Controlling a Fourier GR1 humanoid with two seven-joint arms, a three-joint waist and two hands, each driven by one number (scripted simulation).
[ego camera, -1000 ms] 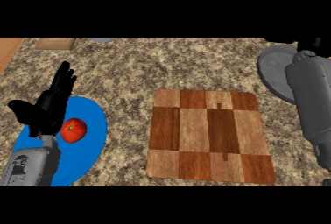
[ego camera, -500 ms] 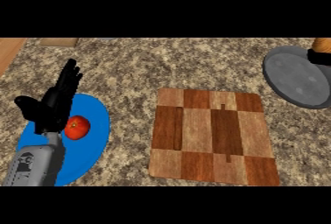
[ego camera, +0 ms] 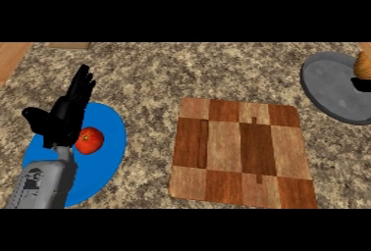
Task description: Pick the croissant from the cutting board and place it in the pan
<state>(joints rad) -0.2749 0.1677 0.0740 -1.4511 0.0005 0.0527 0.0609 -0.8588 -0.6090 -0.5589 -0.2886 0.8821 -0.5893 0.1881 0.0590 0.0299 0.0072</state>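
1. My left hand point(ego camera: 64, 115) rests open at the left, fingers straight and pointing up, holding nothing; it sits over the blue plate point(ego camera: 109, 147), just beside the tomato point(ego camera: 89, 140).
2. My right hand barely shows: only a small dark shape at the right edge, below the croissant, which may be part of it. I cannot tell how its fingers stand.
3. The croissant point(ego camera: 363, 64) is at the right edge, over the pan point(ego camera: 333, 88). Whether it lies in the pan or hangs just above it, I cannot tell.
4. The board point(ego camera: 243, 149) lies in the middle of the bench point(ego camera: 181, 68) with nothing on it, well apart from the pan.
5. I judge the pick done and the carry all but done; what is left is the release and drawing my right arm clear.
6. Against a second ago: my grey right forearm covered the pan then, and now the pan shows almost whole. My left hand has hardly moved.
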